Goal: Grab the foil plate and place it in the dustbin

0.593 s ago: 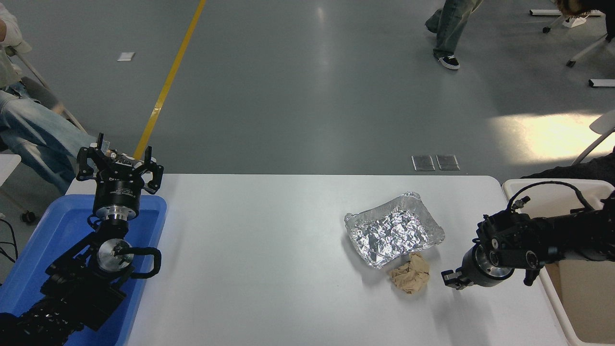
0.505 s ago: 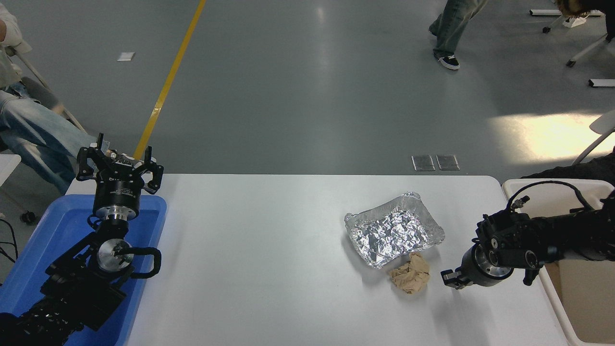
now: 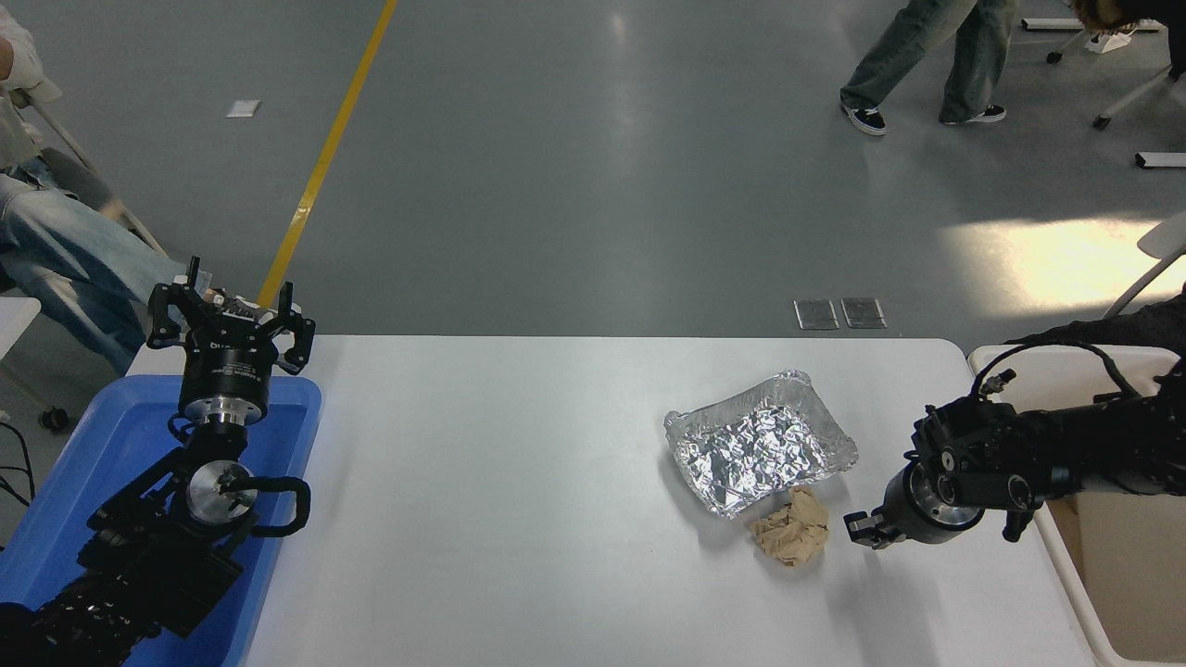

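The foil plate (image 3: pixel 760 443), a shallow crinkled silver tray, lies right of the table's middle. The cream dustbin (image 3: pixel 1126 574) stands at the table's right edge, its rim partly hidden under my right arm. My right gripper (image 3: pixel 866 530) hangs low over the table, pointing down. It is just right of a crumpled brown paper wad (image 3: pixel 790 529) and below and to the right of the plate, touching neither. Its fingers are closed. My left gripper (image 3: pixel 230 310) is parked at the table's back left corner, open and empty.
A blue plastic tray (image 3: pixel 83 463) sits under the parked left arm at the table's left edge. A seated person's legs (image 3: pixel 65 259) are at the far left. Another person (image 3: pixel 927 56) walks on the floor beyond the table.
My right gripper has moved a little left and up, closer to the paper wad and the foil plate. The person at the back has stepped to the right. The left arm has not moved.
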`<state>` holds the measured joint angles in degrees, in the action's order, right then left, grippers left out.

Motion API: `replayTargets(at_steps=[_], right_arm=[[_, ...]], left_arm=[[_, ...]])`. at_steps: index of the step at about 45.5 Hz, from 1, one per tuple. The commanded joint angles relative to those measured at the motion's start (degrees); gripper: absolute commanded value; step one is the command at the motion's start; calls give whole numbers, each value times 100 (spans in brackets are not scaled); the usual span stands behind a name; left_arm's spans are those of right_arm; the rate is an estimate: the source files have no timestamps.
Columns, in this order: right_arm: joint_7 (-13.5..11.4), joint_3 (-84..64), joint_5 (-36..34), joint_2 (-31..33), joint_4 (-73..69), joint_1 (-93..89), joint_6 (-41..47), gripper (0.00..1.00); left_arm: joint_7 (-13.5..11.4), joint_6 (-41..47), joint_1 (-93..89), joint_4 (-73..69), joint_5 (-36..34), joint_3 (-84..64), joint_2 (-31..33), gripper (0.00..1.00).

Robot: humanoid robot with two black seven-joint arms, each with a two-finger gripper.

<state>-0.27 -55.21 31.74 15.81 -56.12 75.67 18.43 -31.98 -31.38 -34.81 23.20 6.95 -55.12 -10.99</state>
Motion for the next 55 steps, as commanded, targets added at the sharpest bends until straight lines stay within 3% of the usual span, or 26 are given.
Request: replayTargets(at_steps=[1,16,17,18,20,21,22,23,33,55], right_arm=[[0,-130,-484,159,-680,1088,371,0],[0,-262,-730,1029,-1621,3286,1567,0],[0,-262,-730,1081,-1639,3409,1663,4],[0,-254,-730,1134,-1665,3532,1751,9],[0,-236,-730,1205,-1674,3734,1918,33],[0,-227,-730,1222,-1674,3822,1980,53],[-9,-210,-739,1240,-1683,3919,2024,82],[-9,-184,-748,1266,-1709,4007,2085,100],[0,-508,-774,1363,-2060,5141,2648,100],[44,-869,-783,1302,-3308,6715,2657,100]], left_arm=[[-1,0,0,0,0,2,0,99],[-10,0,0,0,8,-7,0,99],[-10,0,0,0,8,-7,0,99],[-10,0,0,0,8,-7,0,99],[-10,0,0,0,8,-7,0,99],[-10,0,0,0,8,-7,0,99],[-10,0,0,0,8,-7,0,99],[-10,0,0,0,8,-7,0,99],[-10,0,0,0,8,-7,0,99],[-10,0,0,0,8,-7,0,99]])
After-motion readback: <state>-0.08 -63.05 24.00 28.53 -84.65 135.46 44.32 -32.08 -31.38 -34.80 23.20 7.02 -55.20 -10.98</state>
